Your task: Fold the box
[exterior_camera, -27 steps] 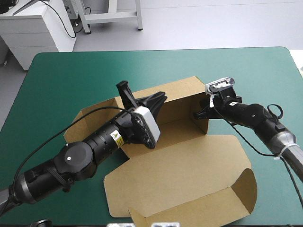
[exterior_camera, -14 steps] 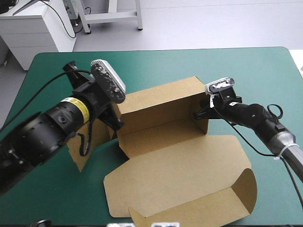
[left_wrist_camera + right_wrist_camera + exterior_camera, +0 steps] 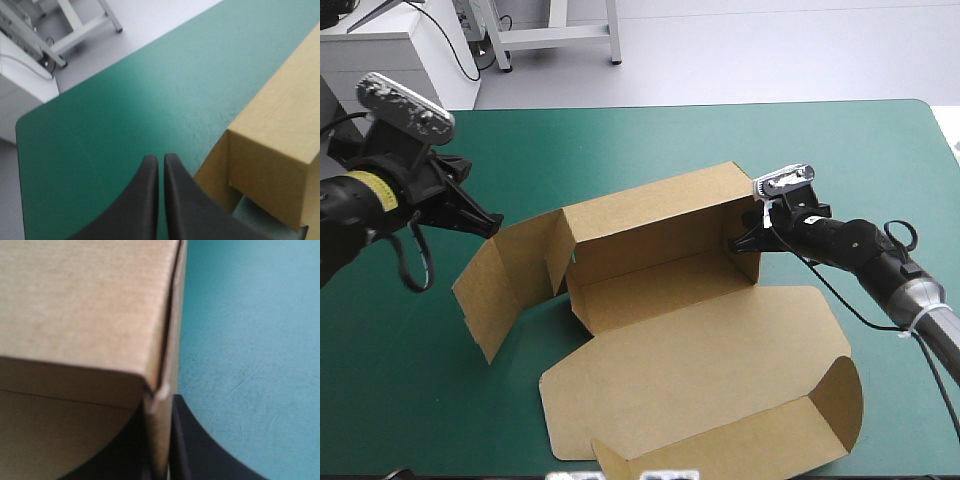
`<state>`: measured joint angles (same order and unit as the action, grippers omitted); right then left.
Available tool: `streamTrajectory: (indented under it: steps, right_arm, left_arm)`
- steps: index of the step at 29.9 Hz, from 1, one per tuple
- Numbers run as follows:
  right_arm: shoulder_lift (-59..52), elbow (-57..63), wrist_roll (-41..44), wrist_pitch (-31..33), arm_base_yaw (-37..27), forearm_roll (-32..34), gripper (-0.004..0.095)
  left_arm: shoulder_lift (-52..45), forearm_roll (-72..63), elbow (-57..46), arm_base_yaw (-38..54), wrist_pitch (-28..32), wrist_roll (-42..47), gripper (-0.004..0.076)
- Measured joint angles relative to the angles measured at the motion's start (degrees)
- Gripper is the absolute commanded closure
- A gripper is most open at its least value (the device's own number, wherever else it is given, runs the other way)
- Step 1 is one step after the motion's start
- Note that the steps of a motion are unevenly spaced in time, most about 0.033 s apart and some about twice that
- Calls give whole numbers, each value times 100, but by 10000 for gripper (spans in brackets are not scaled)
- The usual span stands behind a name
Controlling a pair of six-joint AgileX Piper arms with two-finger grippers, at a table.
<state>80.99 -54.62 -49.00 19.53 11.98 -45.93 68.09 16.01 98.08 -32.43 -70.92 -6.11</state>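
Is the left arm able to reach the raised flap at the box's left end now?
Probably yes: the left gripper, shut, hangs just beside that flap, with nothing between them.

Matt brown cardboard box (image 3: 660,250); matt teal-green cover (image 3: 620,140)

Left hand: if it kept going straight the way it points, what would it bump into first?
Probably the bare teal-green cover. The shut left hand points at it, and the box stands close beside that line, though depth is unclear.
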Motion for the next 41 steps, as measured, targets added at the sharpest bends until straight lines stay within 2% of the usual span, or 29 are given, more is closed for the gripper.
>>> streamTrajectory:
  steps: [3,8,11,17,24,28,36,41]
  right_arm:
    - [0,0,0,0,0,2,926]
    - [0,0,0,11,0,6,926]
    - [0,0,0,17,0,8,926]
    - [0,0,0,28,0,13,926]
    - [-56,-16,219,116,0,168,925]
    - [-184,-195,1114,653,0,1005,925]
    - [-274,-1231,3828,2211,19,3572,926]
    - [-38,-1887,4655,3114,19,4357,926]
  left_arm:
    - [354,-633,-182,742,0,-331,704]
    - [870,-2440,-505,2230,4,-1101,713]
    - [1015,-2913,-775,2922,103,-1439,726]
    - [884,-2994,-1335,3633,377,-1646,730]
    - [506,-3022,-2125,3849,905,-1811,730]
    - [388,-3062,-2399,3849,1206,-1816,731]
    - [341,-3062,-2501,3855,1445,-1829,733]
    - [341,-3062,-2501,3855,1550,-1829,733]
